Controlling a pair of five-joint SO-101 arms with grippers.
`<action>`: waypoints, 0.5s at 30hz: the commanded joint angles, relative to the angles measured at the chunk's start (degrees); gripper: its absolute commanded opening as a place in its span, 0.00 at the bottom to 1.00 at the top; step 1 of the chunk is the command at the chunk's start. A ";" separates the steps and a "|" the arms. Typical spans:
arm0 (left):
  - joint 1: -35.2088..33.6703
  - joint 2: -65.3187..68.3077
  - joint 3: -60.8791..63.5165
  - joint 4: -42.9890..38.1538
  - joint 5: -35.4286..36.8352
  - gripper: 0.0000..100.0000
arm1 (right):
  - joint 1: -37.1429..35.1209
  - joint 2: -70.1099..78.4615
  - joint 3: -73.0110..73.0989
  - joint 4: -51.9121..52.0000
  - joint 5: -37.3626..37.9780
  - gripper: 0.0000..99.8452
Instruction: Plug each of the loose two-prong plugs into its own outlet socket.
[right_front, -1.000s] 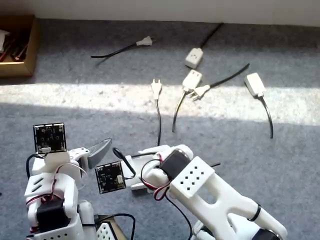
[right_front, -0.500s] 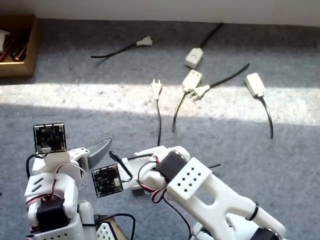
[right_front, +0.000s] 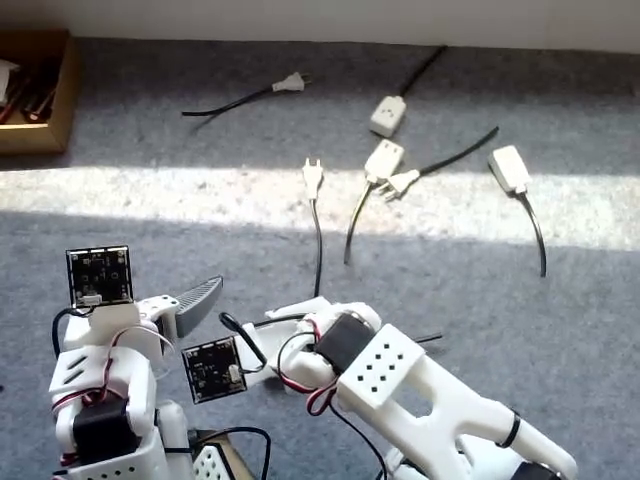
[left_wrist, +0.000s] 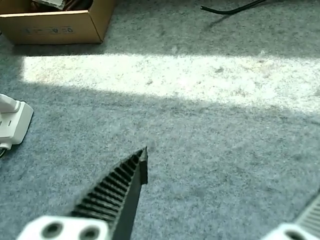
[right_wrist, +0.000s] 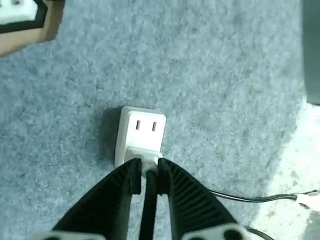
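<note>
High view: plugs (right_front: 313, 174) loose on carpet, well right of box (right_front: 35, 90). Sockets (right_front: 387, 115) farther from box. None clearly mated.

Left wrist: left gripper (left_wrist: 230, 175) wide, empty, box far ahead.

Right wrist: right gripper (right_wrist: 146, 167) narrow, pinching near socket (right_wrist: 139, 131) at cord neck, well apart from box. Other slots empty.

Judgement: one plug in, every other plugging still left.

An indoor room is suggested, though home or office cannot be told. Grey carpet (right_front: 150, 130) is laid under everything, a cardboard box (right_front: 40, 90) is kept at the far left, and a pale wall (right_front: 300, 18) is seen along the far edge.
</note>
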 joint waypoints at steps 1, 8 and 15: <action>0.92 -0.31 -0.48 0.26 -0.44 0.49 | 3.21 1.01 3.74 -1.01 0.97 0.01; 0.92 -0.40 -0.57 0.18 -0.44 0.49 | 8.92 1.01 4.62 -0.22 4.31 0.01; 0.92 -0.40 -0.57 0.18 -0.35 0.49 | 7.87 2.07 4.35 -0.40 4.13 0.01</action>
